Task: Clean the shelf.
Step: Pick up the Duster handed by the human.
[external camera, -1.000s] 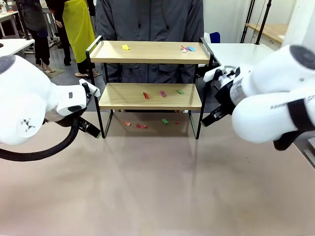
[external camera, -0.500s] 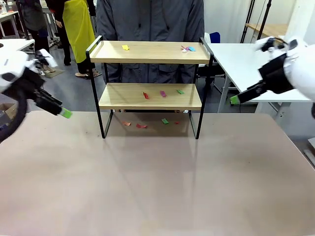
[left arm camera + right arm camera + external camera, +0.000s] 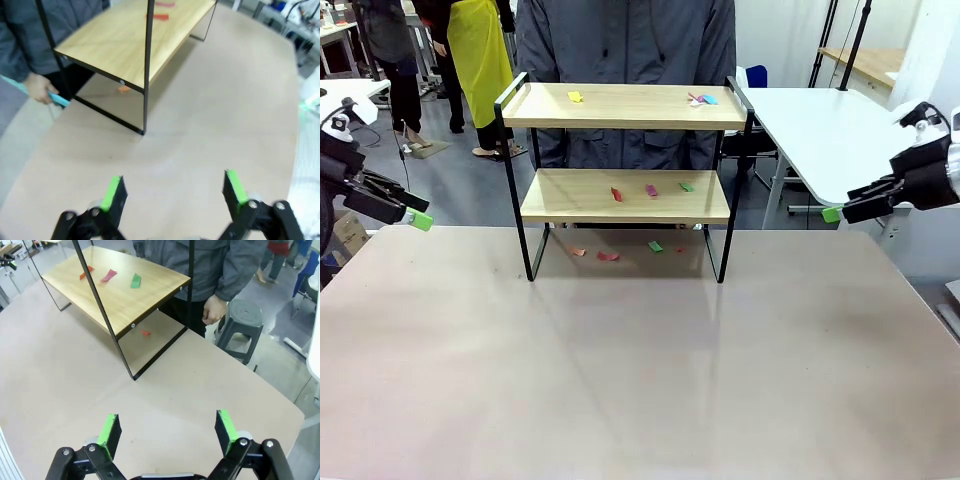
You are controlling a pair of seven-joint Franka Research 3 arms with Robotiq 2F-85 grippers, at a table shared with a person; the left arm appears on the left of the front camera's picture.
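Note:
The shelf [image 3: 625, 105] stands at the far middle of the table, two light wooden boards on thin black legs. Small coloured paper scraps lie on its top board [image 3: 700, 99], on its lower board [image 3: 650, 190] and on the table beneath it [image 3: 607, 256]. My left gripper [image 3: 412, 218] hovers open at the far left table edge, well left of the shelf. Open too, my right gripper [image 3: 835, 212] hangs at the far right edge. The left wrist view shows the lower board [image 3: 125, 40] ahead of my open left gripper [image 3: 172, 190]. The right wrist view shows it [image 3: 120, 287] beyond my open right gripper [image 3: 167, 427].
A person in a grey jacket [image 3: 625, 40] stands right behind the shelf, one hand holding a light blue thing [image 3: 57, 99], the other hand [image 3: 214, 310] empty. A grey stool [image 3: 245, 322] and a white side table [image 3: 820, 130] stand at the right. The near tabletop [image 3: 640, 380] is bare.
Both arms have drawn back from beside the shelf, the left one out to the far left edge, the right one out to the far right edge. Both grippers stayed open.

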